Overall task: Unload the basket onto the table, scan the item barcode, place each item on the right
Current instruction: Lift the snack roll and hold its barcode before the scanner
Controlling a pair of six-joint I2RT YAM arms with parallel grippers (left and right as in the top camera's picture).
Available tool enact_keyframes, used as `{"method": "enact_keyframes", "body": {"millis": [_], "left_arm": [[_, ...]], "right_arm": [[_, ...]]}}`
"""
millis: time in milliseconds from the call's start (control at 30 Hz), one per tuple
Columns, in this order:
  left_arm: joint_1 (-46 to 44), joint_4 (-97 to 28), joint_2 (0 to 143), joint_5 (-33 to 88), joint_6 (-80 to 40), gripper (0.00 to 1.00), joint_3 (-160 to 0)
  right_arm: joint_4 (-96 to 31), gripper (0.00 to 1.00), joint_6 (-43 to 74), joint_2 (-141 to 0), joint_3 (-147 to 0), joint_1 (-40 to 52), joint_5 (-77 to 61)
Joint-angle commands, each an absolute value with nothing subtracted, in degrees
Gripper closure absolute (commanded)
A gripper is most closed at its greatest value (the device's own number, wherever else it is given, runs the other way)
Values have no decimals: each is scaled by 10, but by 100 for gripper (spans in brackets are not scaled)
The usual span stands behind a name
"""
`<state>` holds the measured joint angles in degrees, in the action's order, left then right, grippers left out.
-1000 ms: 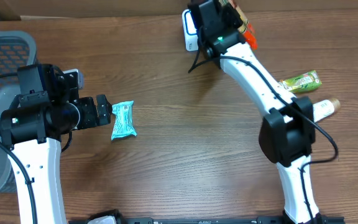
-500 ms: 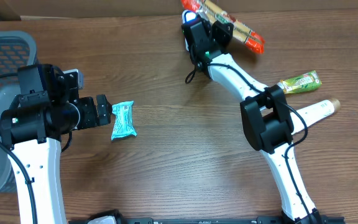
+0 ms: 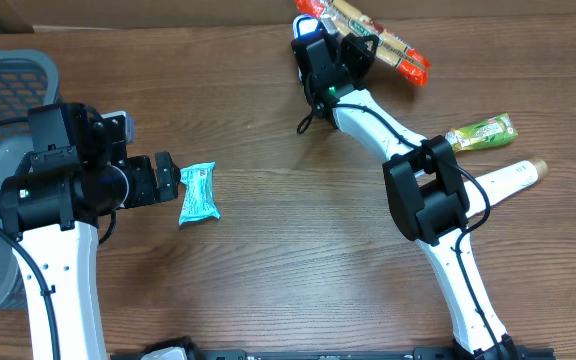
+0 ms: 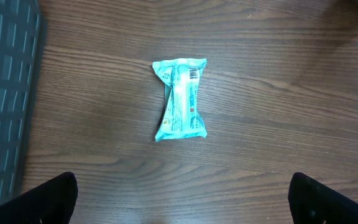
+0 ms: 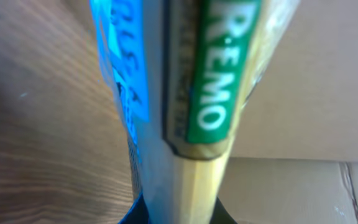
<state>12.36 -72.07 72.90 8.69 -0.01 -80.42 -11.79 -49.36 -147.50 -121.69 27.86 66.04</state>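
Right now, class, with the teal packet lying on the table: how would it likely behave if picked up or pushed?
The teal packet would probably bend, not stay stiff: its film wrapper looks thin with crimped ends. Lying flat on the table, it should slide rather than roll. Slim and pouch-like, it is likely light.

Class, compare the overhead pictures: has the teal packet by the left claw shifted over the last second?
No. The teal packet lies where it was, at the same angle and just as far from the grey basket.
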Motion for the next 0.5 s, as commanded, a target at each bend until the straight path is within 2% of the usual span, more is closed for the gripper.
{"method": "enact_keyframes", "body": {"millis": [0, 467], "left_arm": [[120, -720, 728, 84, 2, 0, -815], [120, -720, 728, 84, 2, 0, -815]], "right_arm": [[-78, 96, -498, -1448, -1234, 289, 720], [-58, 96, -533, -1448, -1234, 317, 690]]}}
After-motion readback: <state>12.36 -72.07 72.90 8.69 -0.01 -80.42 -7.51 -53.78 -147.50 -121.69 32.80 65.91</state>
